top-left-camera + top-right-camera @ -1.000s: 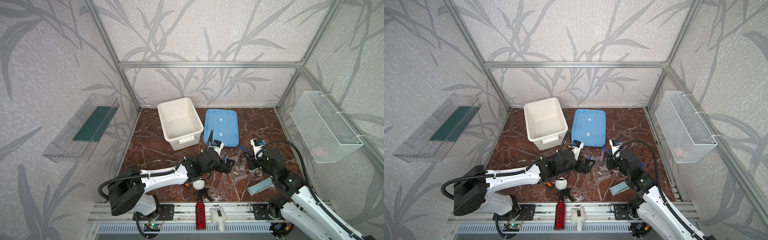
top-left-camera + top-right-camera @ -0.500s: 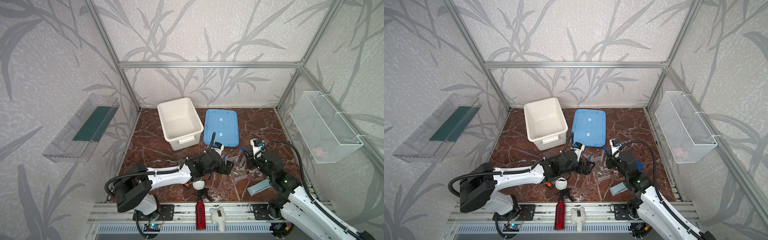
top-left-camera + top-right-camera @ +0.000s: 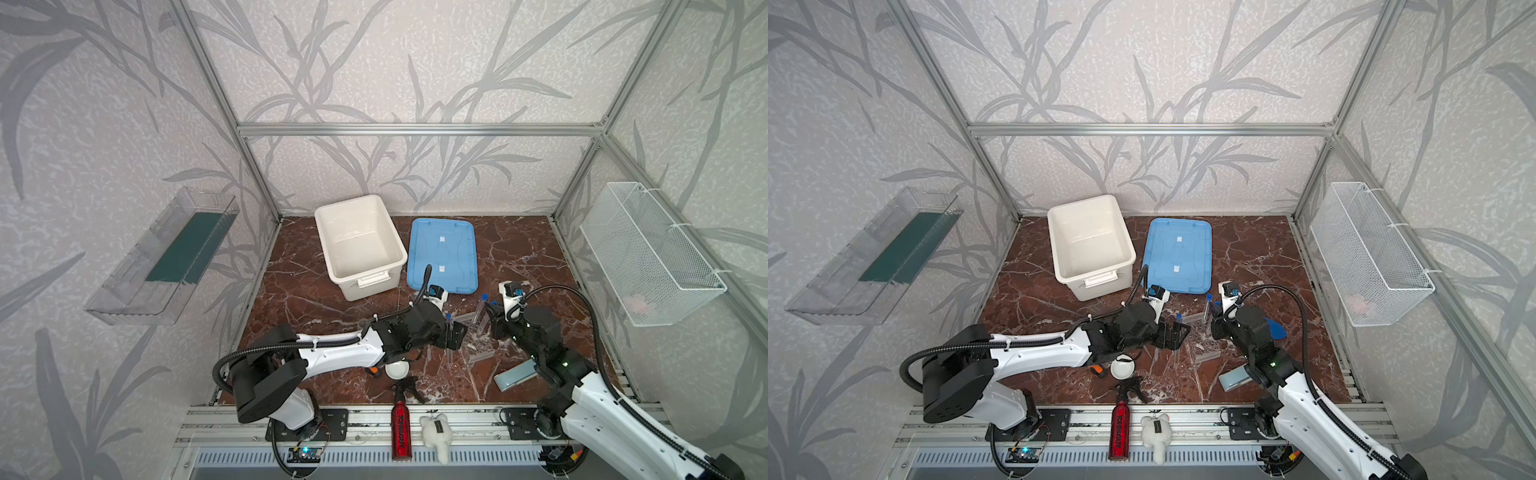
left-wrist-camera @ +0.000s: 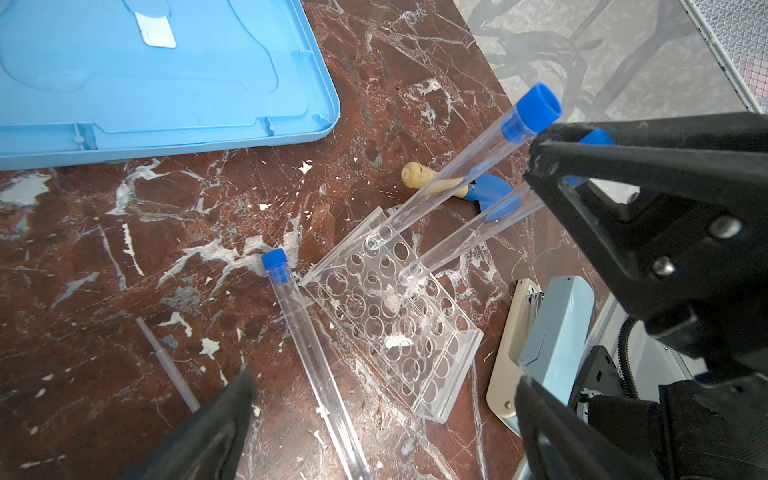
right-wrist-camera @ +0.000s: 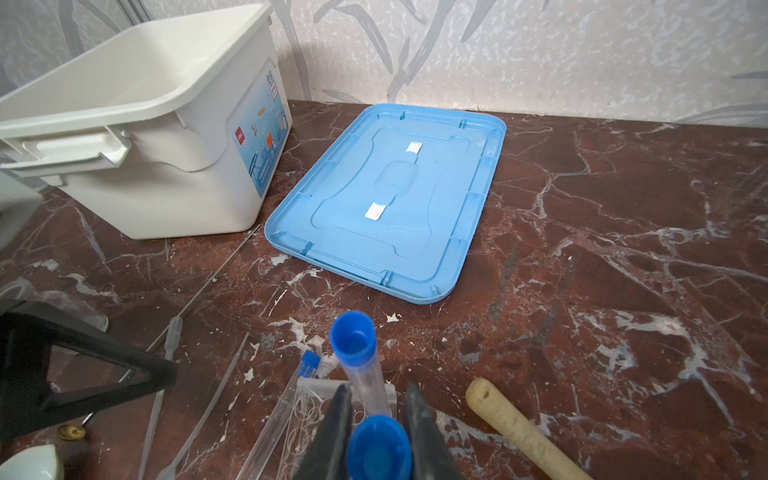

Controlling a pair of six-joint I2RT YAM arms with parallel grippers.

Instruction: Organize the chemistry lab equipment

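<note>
While two of the blue-capped tubes already stand in the clear tube rack (image 4: 395,316), much of the task is not yet done, as I judge it. One standing tube (image 4: 453,170) leans freely in a hole at the rack's far corner. The second standing tube (image 4: 469,232) also has its foot in a hole, and the right gripper (image 5: 376,436) has its jaws around the blue cap; whether they press it or have just let go, I cannot tell. The third tube (image 4: 311,353) lies flat on the desk (image 4: 124,249), just beside the rack. The left gripper (image 4: 382,419) hovers above this tube with jaws spread wide and holds nothing. Thin clear droppers (image 5: 166,345) lie loose on the desk, and the small white dish (image 3: 397,369) sits near the left arm. The white bin (image 3: 357,241) looks empty.
</note>
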